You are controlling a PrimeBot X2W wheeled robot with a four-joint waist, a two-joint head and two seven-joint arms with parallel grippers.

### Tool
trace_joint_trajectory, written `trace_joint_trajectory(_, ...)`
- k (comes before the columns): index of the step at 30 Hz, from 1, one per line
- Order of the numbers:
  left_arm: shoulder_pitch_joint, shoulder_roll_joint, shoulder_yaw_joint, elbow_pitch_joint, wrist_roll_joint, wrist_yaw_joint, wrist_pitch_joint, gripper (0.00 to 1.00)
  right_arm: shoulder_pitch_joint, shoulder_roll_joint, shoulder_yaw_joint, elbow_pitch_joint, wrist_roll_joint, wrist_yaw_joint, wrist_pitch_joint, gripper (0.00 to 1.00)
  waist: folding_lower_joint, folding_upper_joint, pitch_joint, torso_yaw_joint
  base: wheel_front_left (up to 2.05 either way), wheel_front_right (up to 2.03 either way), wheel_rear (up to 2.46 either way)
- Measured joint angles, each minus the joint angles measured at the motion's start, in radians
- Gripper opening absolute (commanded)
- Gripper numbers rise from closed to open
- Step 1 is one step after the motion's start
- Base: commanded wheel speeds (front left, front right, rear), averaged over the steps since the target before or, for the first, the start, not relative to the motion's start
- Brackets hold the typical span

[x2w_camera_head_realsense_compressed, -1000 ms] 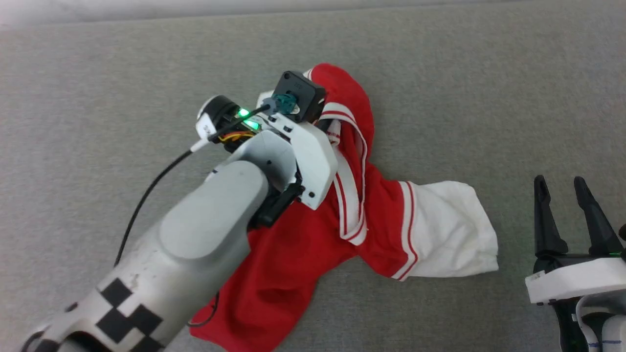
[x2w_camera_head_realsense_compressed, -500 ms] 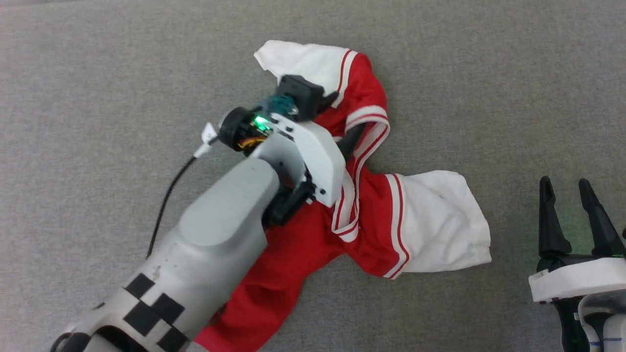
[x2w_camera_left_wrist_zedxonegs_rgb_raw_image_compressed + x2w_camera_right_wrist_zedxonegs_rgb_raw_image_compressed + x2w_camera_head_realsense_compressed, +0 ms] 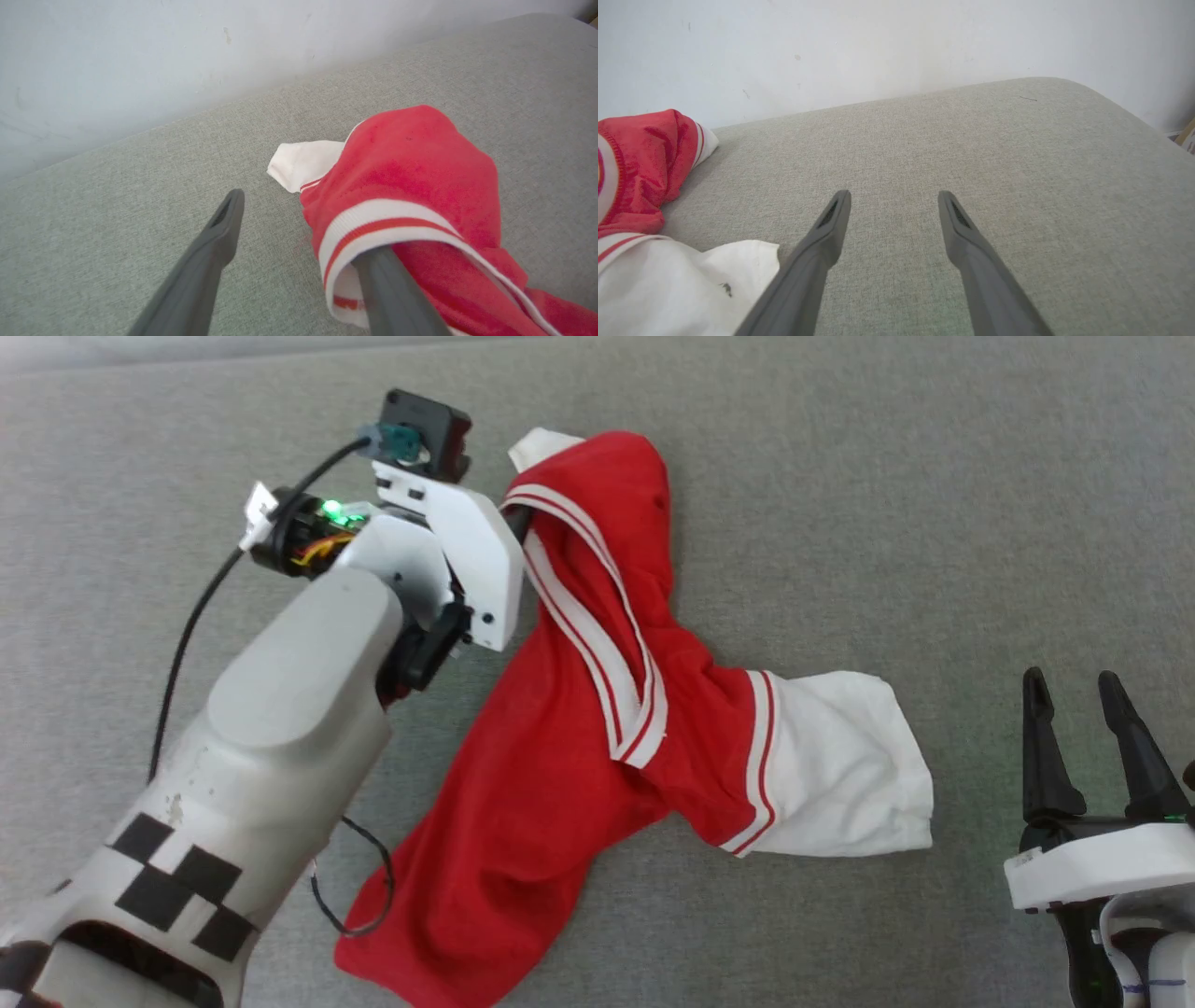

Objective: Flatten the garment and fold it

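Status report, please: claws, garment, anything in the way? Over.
Left claw open, one finger under striped trim of the garment. Right claw open above grey surface. Garment crumpled, not folded. In the way: that trim on the finger.

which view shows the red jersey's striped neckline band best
The head view: the red-and-white striped neckline band of the thin red jersey shirt shows nearly whole. The left wrist view shows one loop close up, a finger of the left end effector under it. The right wrist view catches striped trim at its left edge.
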State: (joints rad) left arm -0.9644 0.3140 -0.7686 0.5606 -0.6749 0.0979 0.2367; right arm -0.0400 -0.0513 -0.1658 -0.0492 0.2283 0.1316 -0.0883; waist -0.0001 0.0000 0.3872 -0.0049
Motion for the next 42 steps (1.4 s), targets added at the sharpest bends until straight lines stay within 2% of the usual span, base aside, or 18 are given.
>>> trace_joint_trajectory(6, -0.030, -0.007, 0.000, 0.046, 0.001, -0.011, -0.028, 1.00, -0.001, 0.000, -0.001, -0.007, 0.001, 0.000, -0.001, 1.00, 0.0003, 0.0000, 0.048, -0.036, 0.00, 0.00, 0.00)
trace_joint_trajectory(8, -0.030, -0.022, -0.003, 0.050, -0.011, -0.037, -0.028, 0.15, -0.002, 0.000, -0.003, -0.007, 0.001, 0.000, -0.002, 1.00, 0.0002, 0.0000, 0.065, -0.045, 0.00, 0.00, 0.00)
trace_joint_trajectory(9, -0.030, -0.031, -0.006, 0.049, -0.014, -0.047, -0.030, 0.00, -0.002, 0.000, -0.004, -0.007, 0.001, 0.000, -0.003, 1.00, 0.0003, 0.0000, 0.073, -0.049, 0.00, 0.00, 0.00)
trace_joint_trajectory(12, -0.030, -0.045, -0.019, 0.041, -0.020, -0.077, -0.035, 0.00, -0.006, 0.000, -0.013, 0.000, 0.000, 0.000, -0.004, 1.00, 0.0005, 0.0000, 0.086, -0.052, 0.00, 0.00, 0.00)
trace_joint_trajectory(19, -0.027, -0.059, -0.035, -0.017, -0.021, -0.097, -0.059, 0.00, -0.015, 0.000, -0.013, 0.008, -0.007, 0.000, -0.002, 1.00, 0.0002, 0.0001, 0.055, -0.032, 0.00, 0.00, 0.00)
trace_joint_trajectory(20, -0.022, -0.061, -0.035, -0.030, -0.026, -0.097, -0.062, 0.47, -0.015, 0.000, -0.014, 0.010, -0.009, 0.000, 0.000, 1.00, 0.0002, 0.0002, 0.046, -0.027, 0.00, 0.00, 0.00)
trace_joint_trajectory(21, -0.015, -0.062, -0.035, -0.044, -0.031, -0.097, -0.065, 1.00, -0.014, 0.000, -0.015, 0.011, -0.009, 0.000, 0.000, 1.00, 0.0002, 0.0002, 0.036, -0.021, 0.00, 0.00, 0.00)
trace_joint_trajectory(27, 0.122, -0.048, -0.033, -0.165, -0.077, -0.094, -0.097, 1.00, 0.010, 0.000, -0.021, 0.021, -0.010, 0.000, 0.019, 1.00, 0.0001, 0.0002, -0.046, 0.014, 0.00, 0.00, 0.00)
trace_joint_trajectory(30, 0.243, -0.014, -0.025, -0.250, -0.104, -0.065, -0.126, 1.00, 0.035, 0.000, -0.019, 0.027, -0.008, 0.000, 0.026, 1.00, 0.0000, 0.0002, -0.094, 0.027, 0.00, 0.00, 0.00)
trace_joint_trajectory(33, 0.382, 0.031, 0.005, -0.352, -0.133, -0.013, -0.188, 1.00, 0.063, 0.000, -0.020, 0.028, -0.007, 0.000, 0.035, 1.00, -0.0001, 0.0002, -0.141, 0.038, 0.00, 0.00, 0.00)
trace_joint_trajectory(38, 0.607, 0.098, 0.080, -0.510, -0.138, 0.092, -0.361, 1.00, 0.104, 0.000, -0.026, 0.024, 0.002, 0.000, 0.036, 1.00, -0.0002, 0.0002, -0.208, 0.053, 0.00, 0.00, 0.00)
trace_joint_trajectory(42, 0.775, 0.107, 0.158, -0.593, -0.137, 0.156, -0.476, 1.00, 0.113, 0.000, -0.027, 0.018, 0.010, 0.000, 0.036, 1.00, -0.0001, 0.0002, -0.244, 0.064, 0.00, 0.00, 0.00)
